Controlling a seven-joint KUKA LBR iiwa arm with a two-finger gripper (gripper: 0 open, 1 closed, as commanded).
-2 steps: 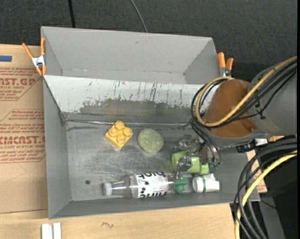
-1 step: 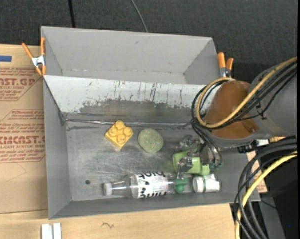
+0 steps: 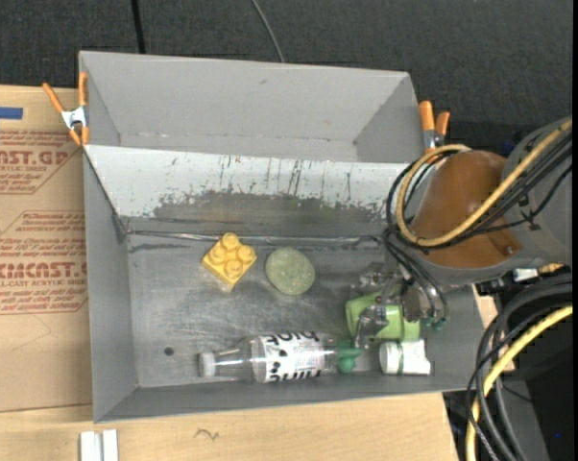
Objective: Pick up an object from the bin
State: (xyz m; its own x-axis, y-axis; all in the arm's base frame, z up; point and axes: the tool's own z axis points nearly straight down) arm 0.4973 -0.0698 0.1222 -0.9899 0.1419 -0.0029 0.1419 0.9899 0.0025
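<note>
Tool (image 3: 390,303) low at lower right, against the green piece (image 3: 400,327) (likely lined up for a grasp); spread or pinching, cannot tell.

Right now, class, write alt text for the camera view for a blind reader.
A robot arm enters from the right, its tip over a green block in a grey bin. A yellow brick, pale disc and clear bottle lie nearby.

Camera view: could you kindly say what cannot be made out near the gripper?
In the camera view:
Green thing, bin floor's right: partly covered by the gripper, so its kind is unclear.
Clear bottle, front: label print too small to read.
White thing beside it: too small to identify.
</note>
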